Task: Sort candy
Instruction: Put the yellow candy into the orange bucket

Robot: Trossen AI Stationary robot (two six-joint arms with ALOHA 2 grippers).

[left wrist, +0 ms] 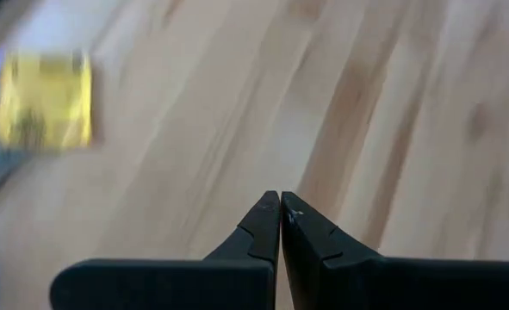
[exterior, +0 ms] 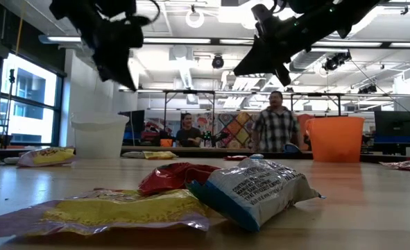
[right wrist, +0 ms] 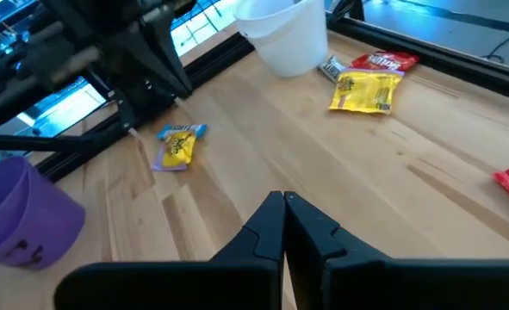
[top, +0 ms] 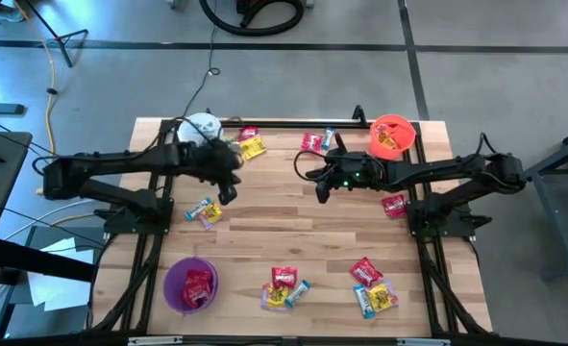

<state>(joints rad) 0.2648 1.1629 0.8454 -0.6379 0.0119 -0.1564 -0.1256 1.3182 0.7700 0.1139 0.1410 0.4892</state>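
Note:
Small wrapped candy in red, yellow and light-blue wrappers lies scattered flat on the wooden table: a yellow and a red one (top: 251,144) by the white bucket (top: 203,128), a blue-yellow pair (top: 204,210), a group at the near edge (top: 284,285), another at the near right (top: 373,291). My left gripper (top: 228,195) hangs shut and empty above bare wood near the white bucket; a yellow candy (left wrist: 44,102) shows ahead of it. My right gripper (top: 319,194) is shut and empty over the table's middle, left of the orange bucket (top: 392,135).
A purple bucket (top: 190,284) with red candy inside stands at the near left. The orange bucket at the far right holds candy too. A red candy (top: 394,204) lies under the right arm. Bare wood lies between the grippers. People stand in the room beyond the table.

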